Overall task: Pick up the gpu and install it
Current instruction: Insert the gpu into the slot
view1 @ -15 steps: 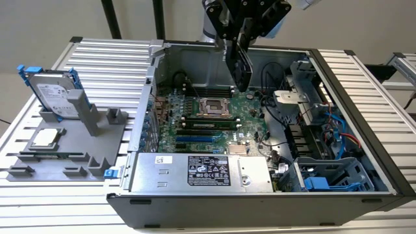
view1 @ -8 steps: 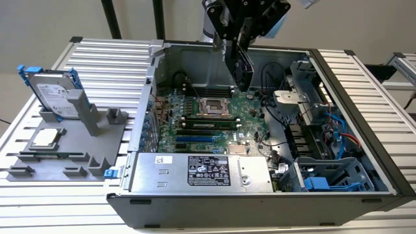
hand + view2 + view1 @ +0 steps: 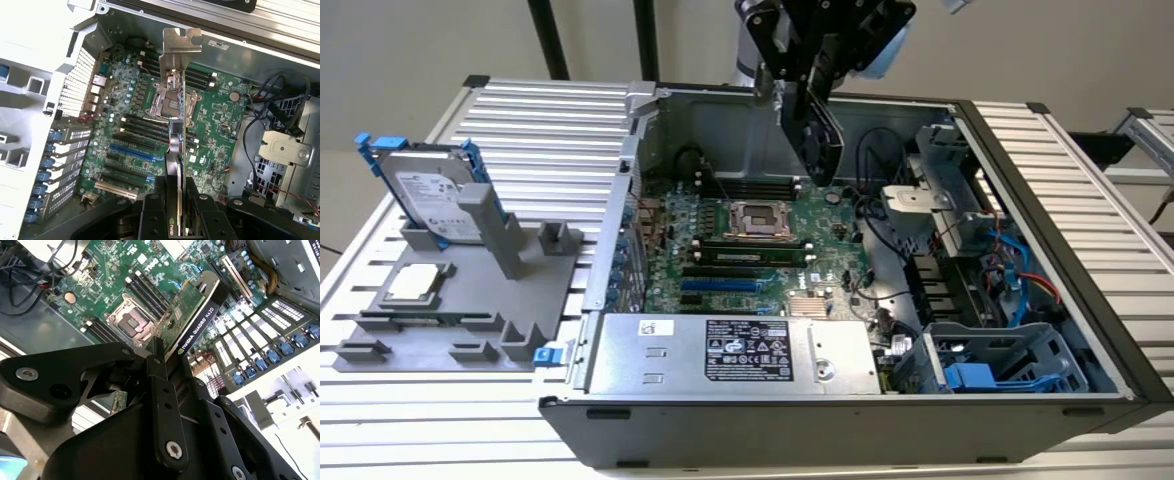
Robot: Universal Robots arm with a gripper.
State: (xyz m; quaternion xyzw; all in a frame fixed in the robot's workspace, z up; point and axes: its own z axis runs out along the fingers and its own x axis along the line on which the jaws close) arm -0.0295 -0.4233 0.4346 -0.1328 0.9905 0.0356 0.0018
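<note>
Exterior view: end effector (image 3: 803, 95) gripping gpu (image 3: 819, 150) on edge, above the motherboard (image 3: 838, 238) inside open computer case (image 3: 720, 130). First wrist view: silver bracket (image 3: 181, 42) at the card's far end.

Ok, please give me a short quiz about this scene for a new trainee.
1. What is the hand shut on?
2. True or false: the gpu already sits in a motherboard slot.
3. The hard drive stands: A on the motherboard, B in the grey holder, C in the hand.
Key: 1 the gpu. 2 false, it hangs above the board. 3 B.
</note>
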